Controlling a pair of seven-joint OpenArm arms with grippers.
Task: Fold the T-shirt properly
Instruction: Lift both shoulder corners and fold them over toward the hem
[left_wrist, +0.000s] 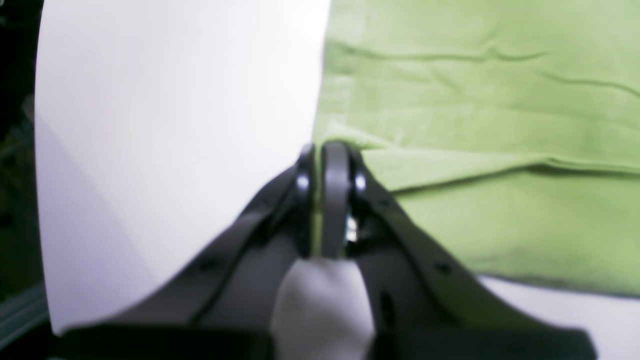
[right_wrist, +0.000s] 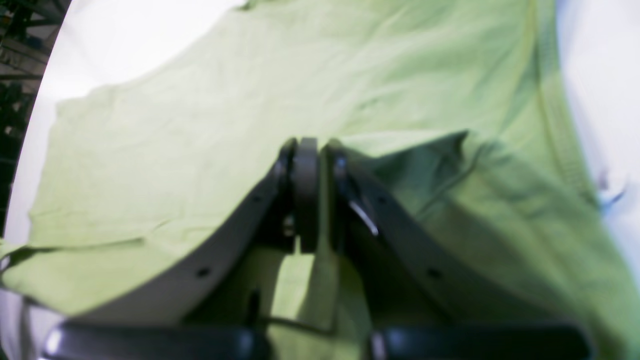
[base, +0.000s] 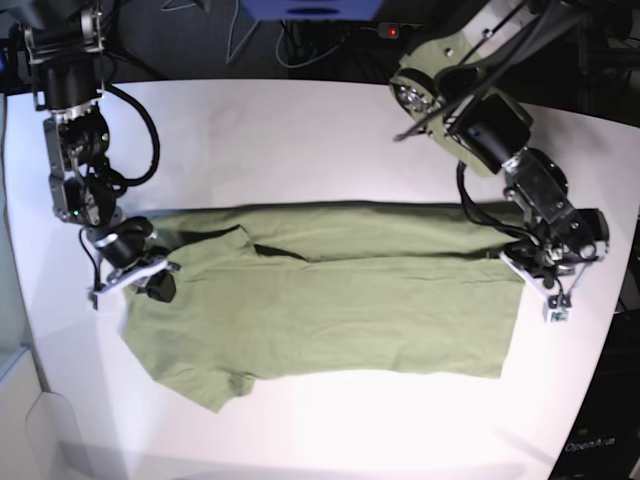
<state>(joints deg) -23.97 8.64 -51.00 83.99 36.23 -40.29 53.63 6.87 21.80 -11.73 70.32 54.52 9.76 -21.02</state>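
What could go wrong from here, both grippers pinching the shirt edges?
1. The left gripper bites only the very edge of the T-shirt; thin fabric may slip out mid-fold.
2. The right gripper holds a bunched flap near the sleeve; that crease could get folded in.
3. Uneven pulls could skew the shirt on the table.

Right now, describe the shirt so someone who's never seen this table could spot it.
On the white table, between the two arms, lies the T-shirt. It is plain olive green, spread wide and partly folded, and it is the only cloth there.
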